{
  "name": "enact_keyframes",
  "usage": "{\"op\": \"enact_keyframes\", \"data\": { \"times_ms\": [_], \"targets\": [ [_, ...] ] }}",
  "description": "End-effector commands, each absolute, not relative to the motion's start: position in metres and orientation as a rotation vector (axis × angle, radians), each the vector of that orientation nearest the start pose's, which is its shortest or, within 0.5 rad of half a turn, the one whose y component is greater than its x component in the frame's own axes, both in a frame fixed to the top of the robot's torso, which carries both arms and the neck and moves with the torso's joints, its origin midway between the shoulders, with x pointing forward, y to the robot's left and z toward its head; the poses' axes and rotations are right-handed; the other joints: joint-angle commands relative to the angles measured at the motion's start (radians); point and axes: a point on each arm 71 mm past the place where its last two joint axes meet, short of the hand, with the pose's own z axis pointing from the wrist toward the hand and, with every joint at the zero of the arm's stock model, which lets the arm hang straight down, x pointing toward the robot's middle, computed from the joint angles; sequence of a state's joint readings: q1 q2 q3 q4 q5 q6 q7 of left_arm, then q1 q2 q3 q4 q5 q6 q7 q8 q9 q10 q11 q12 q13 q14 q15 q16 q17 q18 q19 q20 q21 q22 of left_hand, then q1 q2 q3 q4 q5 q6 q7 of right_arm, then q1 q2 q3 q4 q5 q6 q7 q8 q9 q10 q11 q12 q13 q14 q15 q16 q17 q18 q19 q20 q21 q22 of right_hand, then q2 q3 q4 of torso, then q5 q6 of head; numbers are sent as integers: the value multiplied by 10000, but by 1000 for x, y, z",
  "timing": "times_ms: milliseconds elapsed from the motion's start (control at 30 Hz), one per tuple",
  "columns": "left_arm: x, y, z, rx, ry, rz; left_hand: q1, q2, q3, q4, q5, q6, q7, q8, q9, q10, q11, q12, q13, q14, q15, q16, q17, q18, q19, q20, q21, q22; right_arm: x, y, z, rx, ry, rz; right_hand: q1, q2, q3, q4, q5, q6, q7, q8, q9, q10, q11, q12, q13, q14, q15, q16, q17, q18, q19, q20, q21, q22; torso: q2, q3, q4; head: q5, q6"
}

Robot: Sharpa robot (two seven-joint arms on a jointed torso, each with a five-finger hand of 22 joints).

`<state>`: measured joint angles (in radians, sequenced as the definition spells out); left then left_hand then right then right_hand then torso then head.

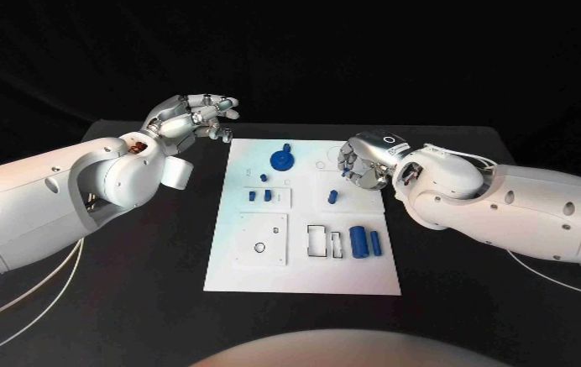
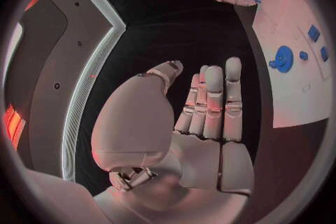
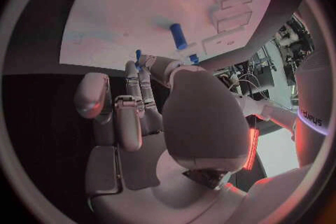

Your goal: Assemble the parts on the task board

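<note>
My right robot hand (image 1: 364,162) hovers over the task board (image 1: 303,275), fingers curled, and seems to pinch a small blue part (image 3: 138,59) (hard to confirm). Left robot hand (image 1: 194,117) open, off-board. Next — seat that part precisely.

Two glossy white arms, the left arm (image 1: 73,191) and right arm (image 1: 509,203), bulbous-jointed and dotted with small dark screw holes, carry thin pale cables and end in silver segmented left hand (image 1: 188,119) and right hand (image 1: 363,161).
</note>
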<state>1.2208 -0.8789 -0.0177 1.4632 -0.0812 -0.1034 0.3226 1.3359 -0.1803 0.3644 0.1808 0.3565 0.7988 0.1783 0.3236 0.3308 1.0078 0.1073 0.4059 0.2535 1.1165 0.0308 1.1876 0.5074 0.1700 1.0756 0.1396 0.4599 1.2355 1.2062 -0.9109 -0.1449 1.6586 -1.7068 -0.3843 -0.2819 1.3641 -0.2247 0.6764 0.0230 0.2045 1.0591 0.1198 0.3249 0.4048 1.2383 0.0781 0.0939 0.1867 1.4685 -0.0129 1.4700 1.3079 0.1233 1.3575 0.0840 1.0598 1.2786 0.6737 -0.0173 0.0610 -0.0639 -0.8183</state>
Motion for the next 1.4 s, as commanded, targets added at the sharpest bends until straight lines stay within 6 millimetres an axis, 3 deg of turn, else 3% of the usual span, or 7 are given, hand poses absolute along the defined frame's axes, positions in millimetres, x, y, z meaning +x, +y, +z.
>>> {"op": "enact_keyframes", "data": {
  "times_ms": [33, 233, 300, 633, 733, 1100, 1400],
  "targets": [
    [501, 231, -165, -10051, 15367, -16300, 44, -53, 39, -5, 54, -67, -10, -14, -15, -70, -14, 27, -14, -21, 34, -49, -17, 109, 75, -4, -25, -12, 440, -189, -197, -2934, 16034, 5064, -105, 9, 3, -32, 39, 69, 20, 39, 10, 279, -208, -22, 9, 559, -65, 53, 312, -132, 55, -8, 50, 8, 6, 4, -11, 86, 15],
    [501, 229, -166, -10050, 15386, -16320, 26, -59, 29, 3, 64, -113, 1, -6, -14, -88, -3, 27, -22, -19, 41, -53, -24, 107, 79, 2, -34, -24, 423, -159, -192, -3245, 15973, 6023, -144, 6, -2, -20, 29, 68, 18, 41, 23, 282, -207, -41, 9, 558, -64, 51, 304, -120, 31, -8, -5, -19, 19, 15, 14, 281, 98],
    [501, 228, -166, -10060, 15381, -16334, 26, -59, 29, 3, 64, -113, 1, -6, -14, -88, -3, 27, -22, -19, 41, -53, -24, 107, 79, 2, -34, -24, 417, -144, -192, -3449, 16044, 6452, -158, 7, -4, -15, 26, 66, 18, 41, 27, 281, -207, -48, 9, 556, -63, 47, 294, -117, 24, -7, -20, -26, 15, -1, 15, 455, 73],
    [503, 228, -167, -10154, 15347, -16224, 120, -28, 116, -74, 403, -214, 18, 125, 22, -146, 12, 47, -63, -29, 52, -78, -59, 109, 95, 13, -70, -79, 402, -103, -201, -3982, 16263, 7582, -190, 3, -9, -9, 11, 55, 15, 37, 38, 275, -206, -71, 8, 556, -62, 49, 294, -112, 13, -6, -47, -37, 20, -12, 15, 682, -1],
    [504, 227, -167, -10195, 15328, -16191, 68, -63, 83, -55, 380, -229, 24, 155, 30, -148, 19, 57, -68, -30, 59, -80, -65, 107, 97, 18, -78, -90, 398, -92, -208, -4116, 16387, 7831, -193, 4, -7, -11, 10, 49, 14, 34, 39, 271, -206, -77, 7, 557, -62, 51, 299, -112, 13, -6, -45, -35, 23, -19, 13, 880, -55],
    [503, 220, -168, -10160, 15500, -16258, 135, -42, 159, -115, 655, -292, 19, 270, 56, -177, 15, 80, -101, -39, 54, -89, -88, 111, 107, 17, -97, -125, 393, -76, -232, -4190, 16731, 8151, -200, 15, 4, -16, 16, 26, 16, 23, 44, 259, -203, -98, 4, 552, -62, 41, 270, -103, -4, -5, -85, -55, 24, 2, 6, 1205, -139],
    [503, 219, -168, -10122, 15551, -16249, 116, -70, 150, -116, 682, -313, 28, 289, 59, -208, 26, 72, -113, -49, 61, -95, -94, 109, 106, 20, -101, -131, 392, -72, -240, -4259, 16808, 8158, -208, 20, 7, -16, 17, 17, 18, 19, 48, 256, -201, -106, 4, 552, -61, 42, 271, -101, -8, -5, -94, -58, 30, 5, -3, 1253, -197]
  ]
}}
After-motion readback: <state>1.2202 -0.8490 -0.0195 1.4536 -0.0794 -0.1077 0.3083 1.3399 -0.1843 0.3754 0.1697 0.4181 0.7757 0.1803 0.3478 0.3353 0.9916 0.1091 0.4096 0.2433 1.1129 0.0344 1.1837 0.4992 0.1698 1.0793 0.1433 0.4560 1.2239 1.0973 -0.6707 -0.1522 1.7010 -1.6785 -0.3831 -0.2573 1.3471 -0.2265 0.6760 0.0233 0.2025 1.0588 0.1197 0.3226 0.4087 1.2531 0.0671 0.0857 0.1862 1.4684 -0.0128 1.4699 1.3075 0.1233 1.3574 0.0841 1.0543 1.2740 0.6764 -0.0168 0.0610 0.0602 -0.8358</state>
